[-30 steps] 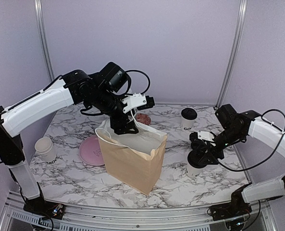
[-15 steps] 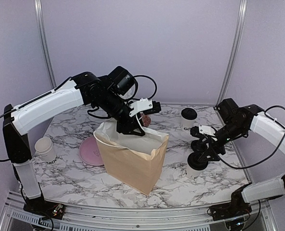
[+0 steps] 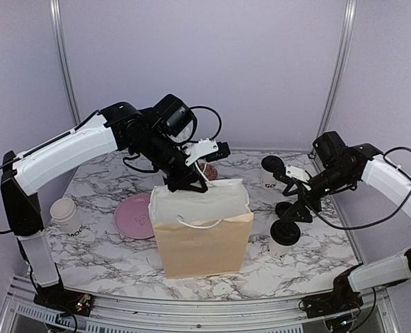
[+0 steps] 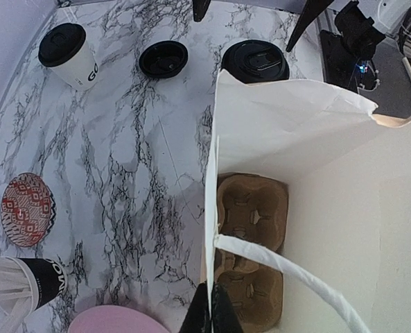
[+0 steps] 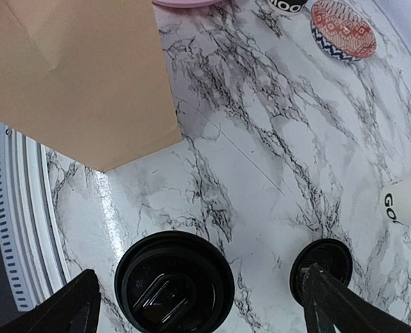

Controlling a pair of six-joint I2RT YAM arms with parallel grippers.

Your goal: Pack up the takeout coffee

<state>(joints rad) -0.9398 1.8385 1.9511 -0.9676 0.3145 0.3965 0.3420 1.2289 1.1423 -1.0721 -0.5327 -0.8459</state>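
Note:
The takeout coffee (image 3: 283,238), a white cup with a black lid (image 5: 174,281), stands on the marble to the right of the brown paper bag (image 3: 202,232). My right gripper (image 3: 293,201) hovers just above it, open, its fingers (image 5: 77,305) wide on either side of the lid and touching nothing. My left gripper (image 3: 190,182) is shut on the bag's rear rim (image 4: 212,229), pinching the white edge. The bag stands open, with a brown cardboard cup carrier (image 4: 252,222) at its bottom.
A second lidded cup lettered "GO" (image 3: 271,171) stands at the back right, and a loose black lid (image 5: 321,260) lies between the two cups. A pink plate (image 3: 132,216) and lidless white cups (image 3: 66,215) are on the left; a red patterned dish (image 4: 27,208) and a black cup of straws (image 4: 32,283) are behind the bag.
The left gripper closed on the bag's rim and swung the bag round to stand square and open. The right gripper rose off the lidded cup and opened wider.

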